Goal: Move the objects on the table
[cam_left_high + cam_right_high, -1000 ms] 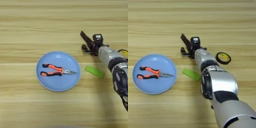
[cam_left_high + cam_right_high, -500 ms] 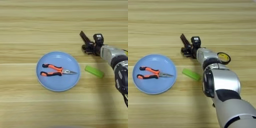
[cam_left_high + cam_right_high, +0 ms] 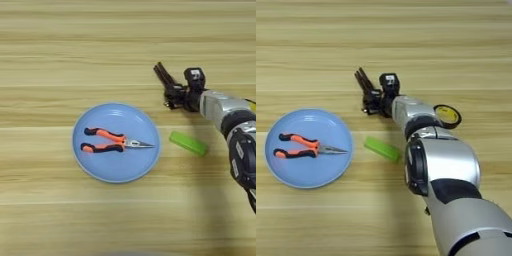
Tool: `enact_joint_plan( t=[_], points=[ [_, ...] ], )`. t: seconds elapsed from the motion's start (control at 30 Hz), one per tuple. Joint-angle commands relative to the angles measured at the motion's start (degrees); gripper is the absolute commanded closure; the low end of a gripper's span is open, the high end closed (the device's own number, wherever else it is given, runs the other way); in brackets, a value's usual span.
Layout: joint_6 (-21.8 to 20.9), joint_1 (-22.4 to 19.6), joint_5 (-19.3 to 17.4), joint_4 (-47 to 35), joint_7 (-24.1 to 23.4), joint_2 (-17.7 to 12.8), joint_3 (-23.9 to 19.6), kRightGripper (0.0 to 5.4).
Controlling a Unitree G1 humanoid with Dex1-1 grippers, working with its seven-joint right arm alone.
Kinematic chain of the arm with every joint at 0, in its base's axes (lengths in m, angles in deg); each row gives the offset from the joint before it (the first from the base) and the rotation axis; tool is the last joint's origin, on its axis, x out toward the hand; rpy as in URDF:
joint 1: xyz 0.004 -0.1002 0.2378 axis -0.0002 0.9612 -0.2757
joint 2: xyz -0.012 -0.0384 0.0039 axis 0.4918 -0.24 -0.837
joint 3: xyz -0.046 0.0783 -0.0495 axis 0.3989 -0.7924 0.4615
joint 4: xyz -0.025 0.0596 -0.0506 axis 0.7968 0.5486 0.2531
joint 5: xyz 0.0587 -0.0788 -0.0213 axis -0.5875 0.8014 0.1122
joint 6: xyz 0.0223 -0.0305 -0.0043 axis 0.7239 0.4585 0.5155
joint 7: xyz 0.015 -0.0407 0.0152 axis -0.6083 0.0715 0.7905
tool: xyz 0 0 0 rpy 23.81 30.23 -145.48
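The pliers (image 3: 114, 145) lie flat inside a blue plate (image 3: 88, 165), left of the middle of the tabletop (image 3: 60, 50), so that one looks put away. The green bar (image 3: 188, 143) lies just right of the plate, and the tape ring (image 3: 447, 115) sits further right. The right gripper (image 3: 169, 89) reaches out near the middle of the tabletop. Its black fingers (image 3: 161, 74) seem close together around the dark hex keys (image 3: 372, 101), but I cannot tell for sure.
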Motion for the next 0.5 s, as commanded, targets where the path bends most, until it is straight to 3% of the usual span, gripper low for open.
enact_joint_plan(
  t=[0.03, 0.27, 0.5],
  points=[
    [-0.9, -1.9, 1.6, -1.3, 3.7, 1.1, 2.3, 1.88],
    [-3.1, -1.0, 3.1, -2.2, 14.0, 1.0, 6.3, 1.89],
    [-8.0, 3.6, 6.1, -5.6, 27.0, 0.2, 12.8, 1.91]
  ],
)
